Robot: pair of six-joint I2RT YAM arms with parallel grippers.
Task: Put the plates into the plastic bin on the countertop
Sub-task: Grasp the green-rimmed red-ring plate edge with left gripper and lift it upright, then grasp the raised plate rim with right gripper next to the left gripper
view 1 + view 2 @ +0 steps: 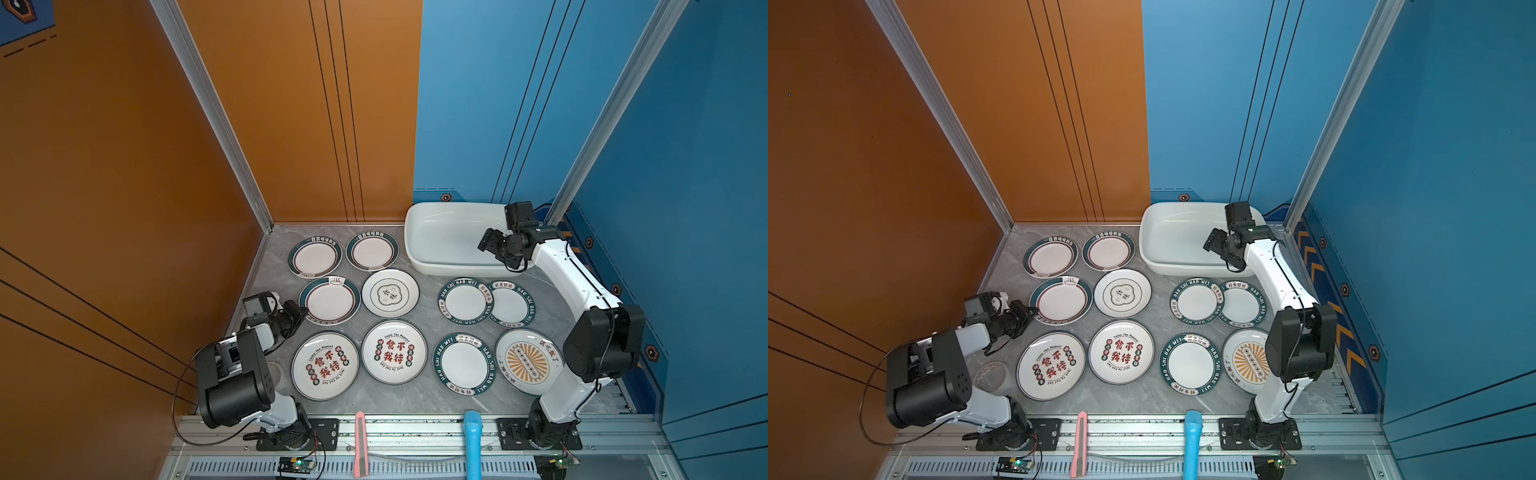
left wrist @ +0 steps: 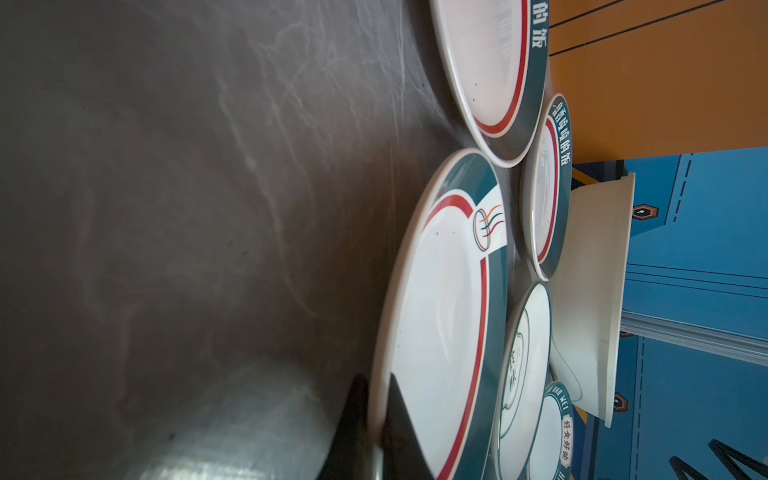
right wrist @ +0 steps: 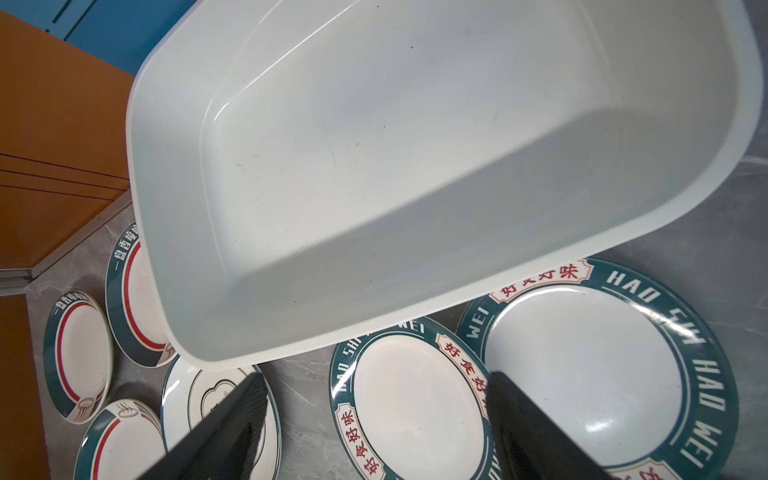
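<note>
Countertop (image 1: 424,401) with bin (image 1: 415,237) at its far right and plates (image 1: 372,250) lying outside it, some lettered "HAO SHI HAO WEI" or "Enjoy The Moment"; left gripper (image 1: 301,311) clamps the rim of the steam-emblem plate (image 1: 329,301), while right gripper (image 1: 484,242) is spread wide above the bin.

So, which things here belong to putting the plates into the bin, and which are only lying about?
Belong to the job: plates on the countertop; the plastic bin; left gripper, shut on the steam-emblem plate rim; right gripper, open, by the bin.
Lying about: tape roll; pink cutter; blue handle on the rail.
</note>
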